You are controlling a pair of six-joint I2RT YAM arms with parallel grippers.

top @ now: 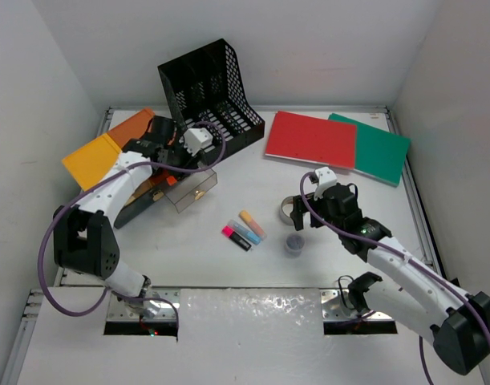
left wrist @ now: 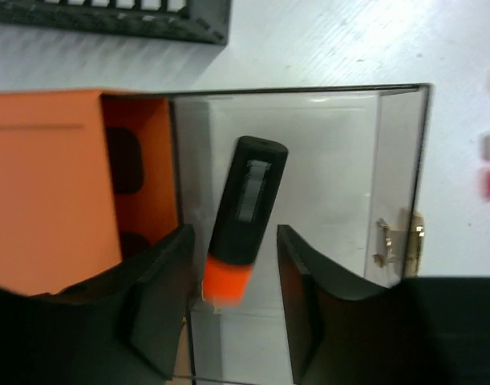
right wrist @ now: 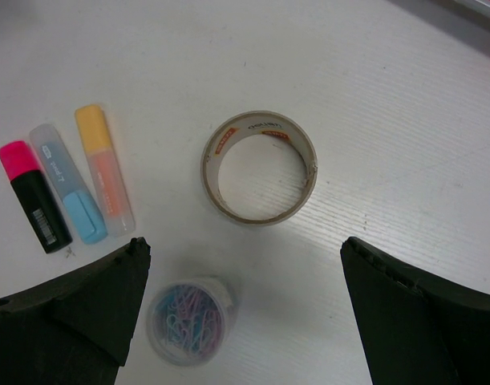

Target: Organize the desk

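The white tabletop (top: 253,172) spans the view beneath both arms. The left claw (left wrist: 232,241) stands slightly parted either side of an orange highlighter (left wrist: 246,200) over the clear box (left wrist: 333,160), gaps showing. The right claw (right wrist: 243,245), spread wide, hovers above a tape roll (right wrist: 259,167).

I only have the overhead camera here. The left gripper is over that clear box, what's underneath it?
Observer: A black highlighter with an orange cap lies inside the clear box, between the fingers of the left gripper.
Operator: Is it clamped?
Observer: Seemingly not; the left wrist view shows a gap between it and one finger.
Operator: What's in the small tub beside the tape roll?
Observer: Pink and blue paper clips, plain in the right wrist view.
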